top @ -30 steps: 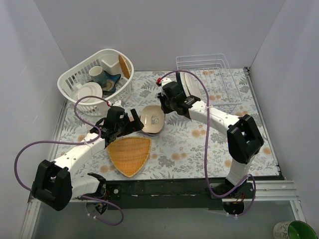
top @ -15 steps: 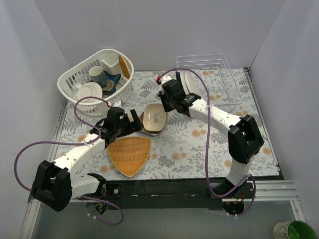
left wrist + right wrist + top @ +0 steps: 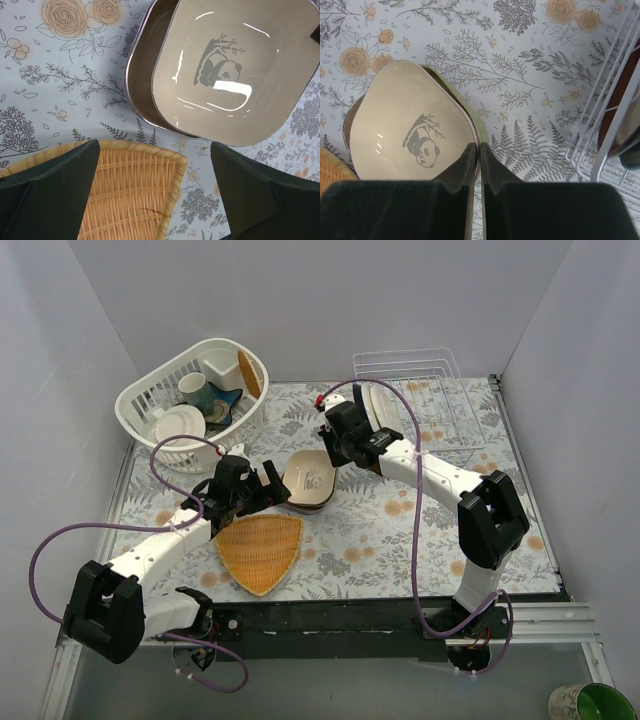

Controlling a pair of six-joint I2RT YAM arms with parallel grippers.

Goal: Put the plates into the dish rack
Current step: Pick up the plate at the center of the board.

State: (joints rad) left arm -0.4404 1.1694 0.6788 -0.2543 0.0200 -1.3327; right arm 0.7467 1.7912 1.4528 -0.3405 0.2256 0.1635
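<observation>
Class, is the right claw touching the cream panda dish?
Touching. Right wrist view shows the right claw pinching the cream panda dish by its rim.

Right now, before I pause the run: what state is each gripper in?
Left gripper: open, holding nothing.
Right gripper: closed on the rim of the cream dish.

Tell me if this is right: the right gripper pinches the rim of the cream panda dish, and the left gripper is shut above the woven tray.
Not quite: the left gripper is open, jaws wide apart above the woven tray, as the left wrist view shows. The right gripper does pinch the rim of the cream panda dish.
</observation>
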